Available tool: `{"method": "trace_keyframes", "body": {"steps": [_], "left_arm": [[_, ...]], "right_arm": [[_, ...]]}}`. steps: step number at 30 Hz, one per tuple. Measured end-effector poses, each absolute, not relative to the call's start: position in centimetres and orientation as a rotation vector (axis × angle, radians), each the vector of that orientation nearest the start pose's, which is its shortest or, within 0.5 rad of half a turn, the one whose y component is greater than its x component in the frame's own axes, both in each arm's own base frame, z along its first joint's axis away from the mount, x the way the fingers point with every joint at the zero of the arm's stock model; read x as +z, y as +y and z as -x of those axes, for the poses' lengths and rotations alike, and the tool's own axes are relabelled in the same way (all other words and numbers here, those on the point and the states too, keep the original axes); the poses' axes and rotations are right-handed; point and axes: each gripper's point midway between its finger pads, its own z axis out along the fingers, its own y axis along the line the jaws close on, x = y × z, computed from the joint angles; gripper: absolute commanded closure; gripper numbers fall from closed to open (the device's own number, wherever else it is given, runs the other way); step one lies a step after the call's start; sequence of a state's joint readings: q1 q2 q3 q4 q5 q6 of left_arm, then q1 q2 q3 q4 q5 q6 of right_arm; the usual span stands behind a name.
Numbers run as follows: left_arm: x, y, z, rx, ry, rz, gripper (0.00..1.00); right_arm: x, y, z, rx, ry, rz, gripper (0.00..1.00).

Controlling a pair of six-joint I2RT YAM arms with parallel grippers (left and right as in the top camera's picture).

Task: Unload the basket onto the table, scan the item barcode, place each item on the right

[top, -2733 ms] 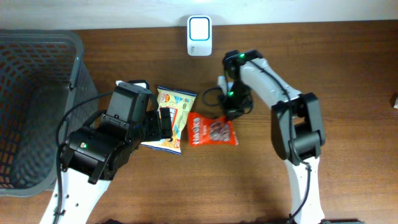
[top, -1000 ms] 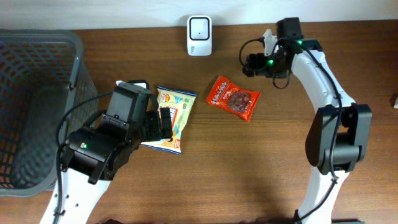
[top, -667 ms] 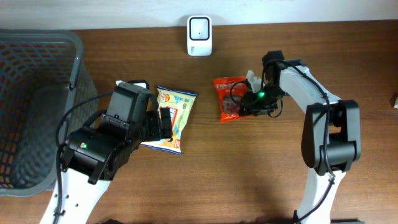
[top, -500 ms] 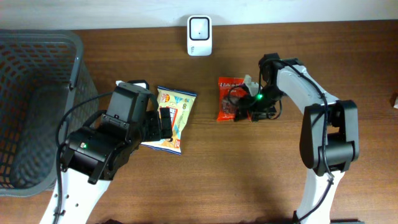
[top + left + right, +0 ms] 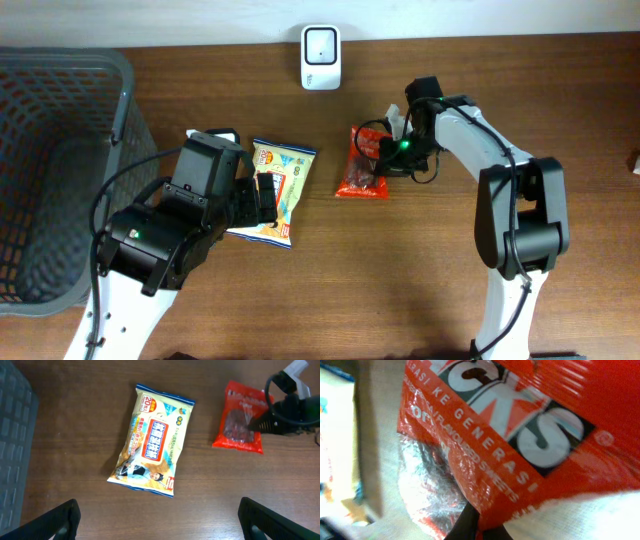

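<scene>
Right arm (image 5: 470, 135) is stretched up along the right side of the bench (image 5: 400, 290), forearm swung in towards the middle, wrist turned down onto the red sweet packet (image 5: 360, 168). And the right fingers (image 5: 272, 417) are clamped on its right-hand edge; in the right wrist view the crinkled red film (image 5: 520, 425) fills the frame. The packet sits below and right of the white scanner (image 5: 320, 44), near it but not touching, and apart from the yellow snack packet (image 5: 152, 452). Whether it is off the bench, can't tell.

Left arm (image 5: 165, 235) is hunched over the yellow packet beside the grey basket (image 5: 125, 100), left fingers (image 5: 62, 520) spread wide, holding nothing.

A second ago those right fingers were apart, up by the back edge, well clear of the red packet. Now they've snapped shut on it, and the packet has turned and shifted left. The left arm hasn't budged.
</scene>
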State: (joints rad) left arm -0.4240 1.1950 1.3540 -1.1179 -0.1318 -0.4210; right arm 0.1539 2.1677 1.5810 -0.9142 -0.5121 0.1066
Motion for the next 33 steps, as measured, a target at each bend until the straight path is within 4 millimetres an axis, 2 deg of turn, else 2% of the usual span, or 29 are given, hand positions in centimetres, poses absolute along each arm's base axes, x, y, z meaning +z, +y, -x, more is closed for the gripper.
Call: {"method": "trace_keyframes", "body": {"steps": [2,3,4,6,8,12,18,20,21,22,23,24,25,26,30,32,33], "left_arm": [[25.7,-10.1,-27.9,-0.176,2.526,0.049,0.01],[25.7,-10.1,-27.9,-0.175,2.526,0.049,0.01],[25.7,-10.1,-27.9,-0.175,2.526,0.049,0.01],[25.7,-10.1,-27.9,-0.175,2.526,0.049,0.01],[25.7,-10.1,-27.9,-0.176,2.525,0.049,0.01],[25.7,-10.1,-27.9,-0.175,2.526,0.049,0.01],[25.7,-10.1,-27.9,-0.176,2.526,0.049,0.01],[25.7,-10.1,-27.9,-0.175,2.526,0.049,0.01],[25.7,-10.1,-27.9,-0.175,2.526,0.049,0.01],[25.7,-10.1,-27.9,-0.175,2.526,0.049,0.01],[25.7,-10.1,-27.9,-0.176,2.526,0.049,0.01],[25.7,-10.1,-27.9,-0.176,2.526,0.049,0.01],[25.7,-10.1,-27.9,-0.175,2.526,0.049,0.01],[25.7,-10.1,-27.9,-0.175,2.526,0.049,0.01],[25.7,-10.1,-27.9,-0.176,2.526,0.049,0.01],[25.7,-10.1,-27.9,-0.175,2.526,0.049,0.01],[25.7,-10.1,-27.9,-0.175,2.526,0.049,0.01]], "right_arm": [[4.1,16.0,-40.0,1.068,2.999,0.01,0.96],[6.9,16.5,-40.8,1.359,2.874,-0.055,0.96],[9.2,16.4,-41.3,1.574,2.759,-0.102,0.96],[13.1,15.6,-41.7,1.911,2.549,-0.193,0.96],[15.6,15.8,-41.1,2.15,2.482,-0.377,0.96],[16.7,16.0,-40.7,2.302,2.487,-0.632,0.96],[16.8,16.0,-40.9,2.309,2.482,-0.638,0.96],[15.2,15.8,-41.0,2.171,2.567,-0.626,0.96],[13.1,15.3,-41.1,1.987,2.673,-0.629,0.96],[10.3,14.4,-40.9,1.725,2.815,-0.646,0.96],[6.4,12.1,-40.7,1.309,2.981,-0.669,0.88],[4.4,10.7,-40.4,1.023,3.064,-0.651,0.21],[3.2,9.7,-40.2,0.813,3.11,-0.628,0.16],[2.1,8.8,-40.0,0.583,3.146,-0.576,0.01],[1.6,7.8,-39.8,0.423,3.162,-0.548,0.01],[1.5,7.7,-40.4,0.418,3.136,-0.537,0.01],[1.5,7.8,-41.5,0.428,3.093,-0.52,0.01]]}}
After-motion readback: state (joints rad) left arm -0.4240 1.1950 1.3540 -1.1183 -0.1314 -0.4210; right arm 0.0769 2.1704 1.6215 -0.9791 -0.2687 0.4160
